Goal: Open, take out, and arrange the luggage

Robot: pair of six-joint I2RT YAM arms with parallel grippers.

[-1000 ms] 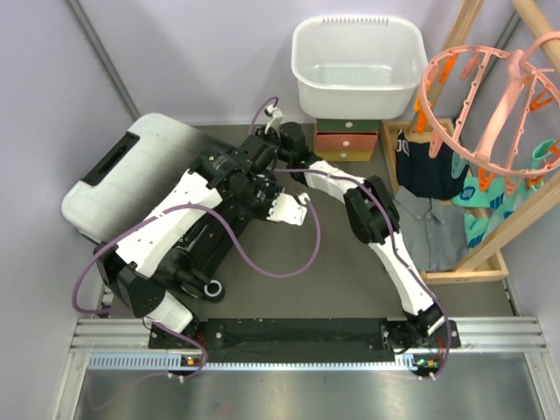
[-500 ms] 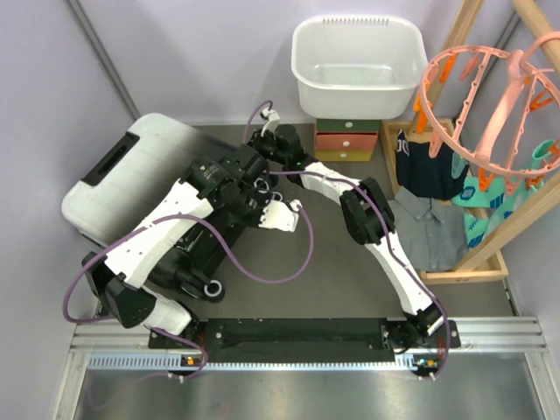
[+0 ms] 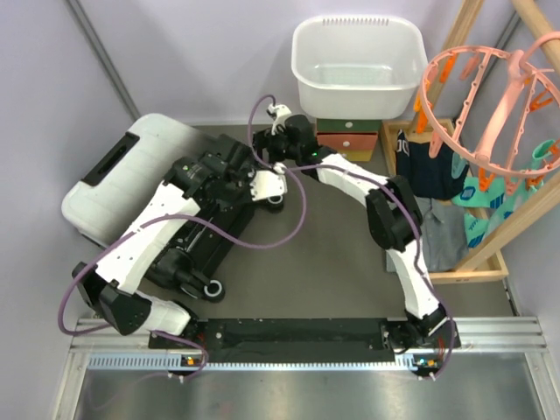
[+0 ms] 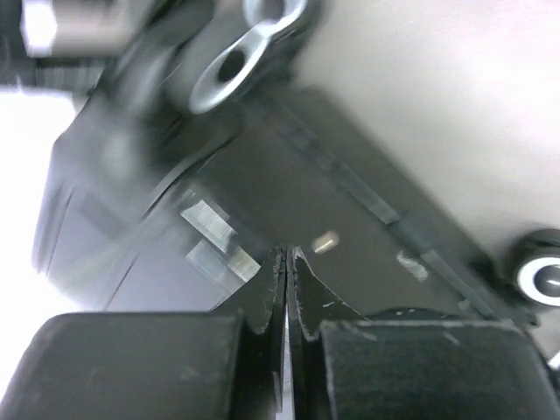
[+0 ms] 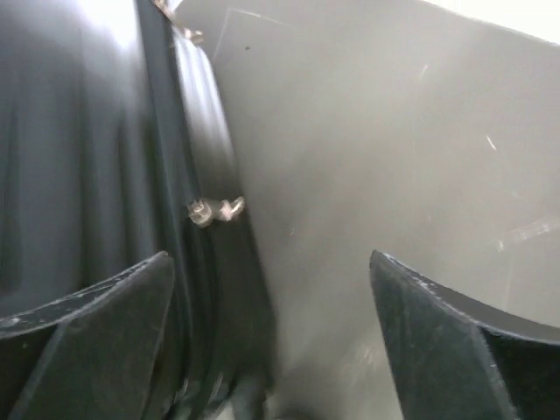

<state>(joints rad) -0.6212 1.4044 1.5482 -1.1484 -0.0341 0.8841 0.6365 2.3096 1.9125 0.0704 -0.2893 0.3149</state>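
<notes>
The luggage (image 3: pixel 131 175) lies flat on the grey floor at the left, white end to the back, black end and wheel (image 3: pixel 211 289) to the front. My left gripper (image 4: pixel 285 255) is shut with nothing between its tips, just above the black shell beside a small silver zipper pull (image 4: pixel 325 242). My right gripper (image 5: pixel 269 260) stands open over the luggage's right edge, one finger above the shell and one above the floor. A silver zipper pull (image 5: pixel 215 210) hangs a little ahead of it. From above, both wrists meet at the luggage's right side (image 3: pixel 262 166).
A white basket (image 3: pixel 359 66) sits on a small green-and-orange drawer box (image 3: pixel 347 140) at the back. A wooden rack with clothes (image 3: pixel 437 184) and a pink peg hanger (image 3: pixel 490 87) fill the right side. Purple walls close in on the left and back.
My right gripper has opened wide and its wrist pulled back to the right. My left wrist shifted up and left along the luggage, still shut.
</notes>
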